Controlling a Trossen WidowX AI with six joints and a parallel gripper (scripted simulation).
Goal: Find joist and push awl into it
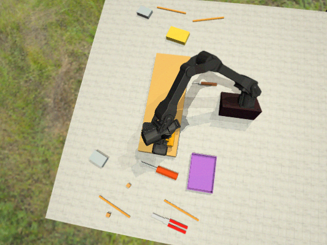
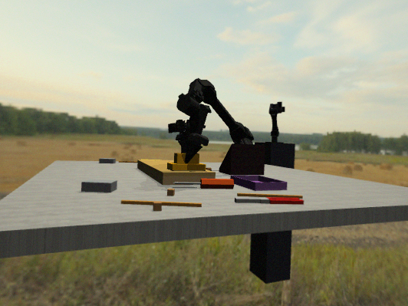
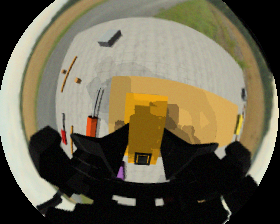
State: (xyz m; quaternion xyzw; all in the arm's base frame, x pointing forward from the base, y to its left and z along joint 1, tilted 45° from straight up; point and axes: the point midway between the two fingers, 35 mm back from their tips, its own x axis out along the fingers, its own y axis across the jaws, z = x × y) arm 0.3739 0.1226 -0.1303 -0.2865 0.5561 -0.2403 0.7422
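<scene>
The floor panel (image 1: 164,75) (image 2: 169,176) (image 3: 120,90) is a long tan board. My gripper (image 2: 188,160) (image 3: 144,125) is shut on the orange-yellow stud finder (image 1: 170,142) (image 2: 174,166) (image 3: 145,107), upright on or just above the panel's near end. Its small display (image 3: 142,159) is dark in the wrist view. The purple tray (image 1: 201,172) (image 2: 268,185) (image 3: 121,171) holds nothing. A slim brown-handled tool (image 1: 209,83), apparently the awl, lies beside the panel's right edge under the arm. No hole shows on the visible part of the panel; the arm hides some of it.
An orange-red-handled tool (image 1: 166,172) (image 2: 217,183) (image 3: 91,126) lies between panel end and tray. Red-handled pliers (image 1: 177,226), thin orange sticks (image 1: 181,210) and small cubes (image 1: 128,185) lie nearer. A grey block (image 1: 98,158) is left; a yellow block (image 1: 177,35) stands beyond the panel.
</scene>
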